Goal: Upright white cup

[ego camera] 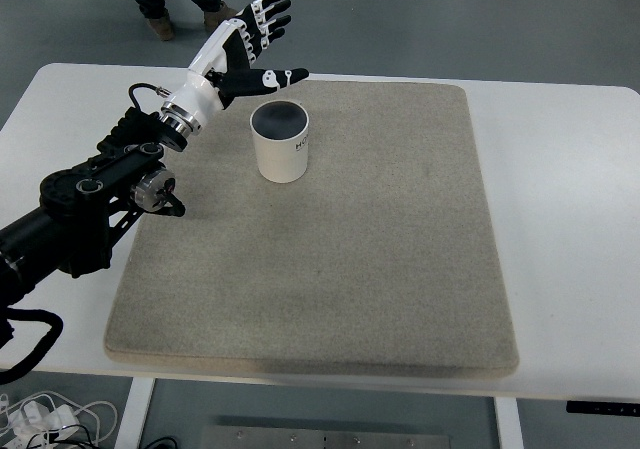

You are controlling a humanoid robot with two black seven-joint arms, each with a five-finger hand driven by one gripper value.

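The white cup (280, 144) stands upright on the beige mat (380, 249), mouth up, in the mat's far left part. My left hand (252, 44) hovers above and behind the cup, apart from it, fingers spread and holding nothing. Its black arm (90, 204) reaches in from the left edge. The right arm does not show.
The mat covers most of the white table (570, 189). A person's legs and shoes (185, 4) stand on the floor beyond the far edge. Cables (50, 414) lie on the floor at bottom left.
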